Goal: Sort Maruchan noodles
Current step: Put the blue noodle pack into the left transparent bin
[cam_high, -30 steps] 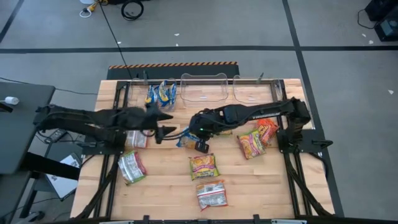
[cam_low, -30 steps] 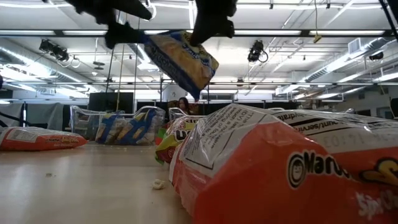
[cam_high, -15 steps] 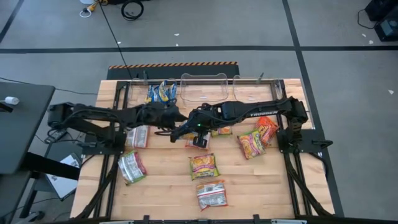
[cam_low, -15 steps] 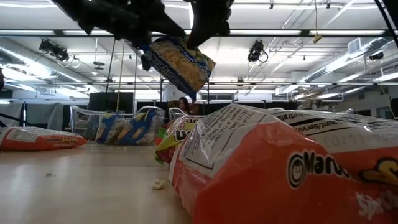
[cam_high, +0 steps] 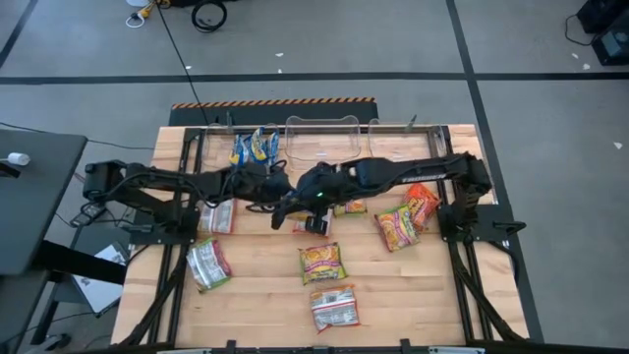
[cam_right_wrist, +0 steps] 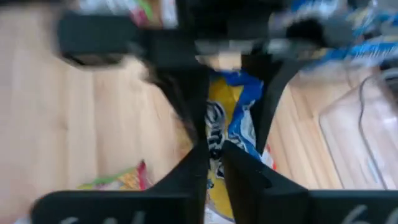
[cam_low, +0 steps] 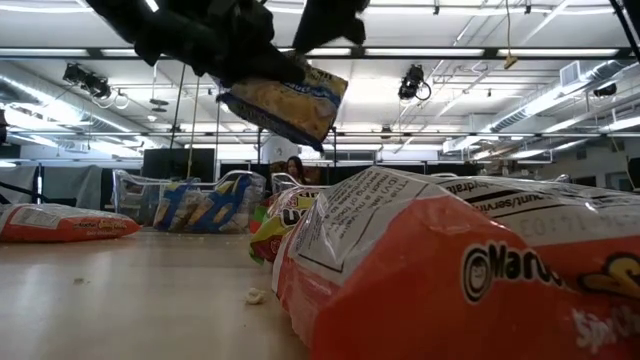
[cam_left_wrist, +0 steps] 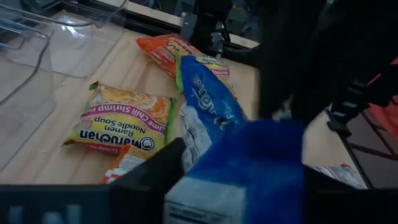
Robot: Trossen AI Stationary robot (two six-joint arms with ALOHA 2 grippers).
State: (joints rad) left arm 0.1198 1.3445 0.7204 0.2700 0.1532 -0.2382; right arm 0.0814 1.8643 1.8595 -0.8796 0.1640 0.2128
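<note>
Blue-yellow packet point(cam_low: 285, 100) hangs above the worktop point(cam_high: 265, 285) mid-handover, left gripper point(cam_high: 278, 194) fingers closing on it from nine o'clock, right gripper point(cam_high: 307, 201) fingers pinching its top edge.

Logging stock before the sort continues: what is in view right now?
held packet: one, blue-yellow, in the air above mid-table
binned packets: about three, blue-yellow, in the leftmost clear bin
loose packets: eight, orange, yellow, green and white-red, lying flat across the table
clear bins: three, transparent, along the table's far edge
table: one, light wood
left gripper: one, dark, at the held packet above mid-table
right gripper: one, dark, slightly open on the held packet, facing the left gripper
</note>
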